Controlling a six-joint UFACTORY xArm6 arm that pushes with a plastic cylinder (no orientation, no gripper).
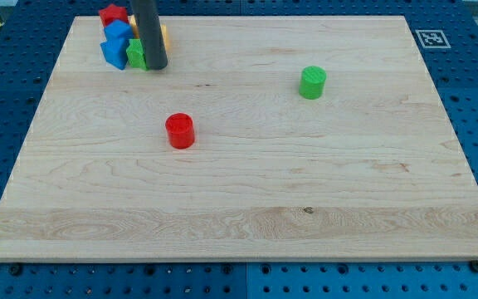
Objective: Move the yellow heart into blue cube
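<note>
Right now my tip [157, 66] is resting on the bench [247, 191] near the view's top left corner, pressed into a tight huddle of blocks. Being a plain dark rod, it has no hand to open or close, so nothing is being held. Just to its left a green block [136, 55] is sitting, touching it or nearly so, with two blue blocks, a lower blue block [114, 53] and an upper blue block [116, 31], crowding beyond and a red block [113, 14] at the view's top. A sliver of yellow-orange block [163, 36] is peeking out on the rod's right; its shape is hidden, so I cannot tell whether it is the heart. Well apart, a red cylinder [179, 130] and a green cylinder [312, 82] are standing alone on pale grained wood, matte and smooth.
</note>
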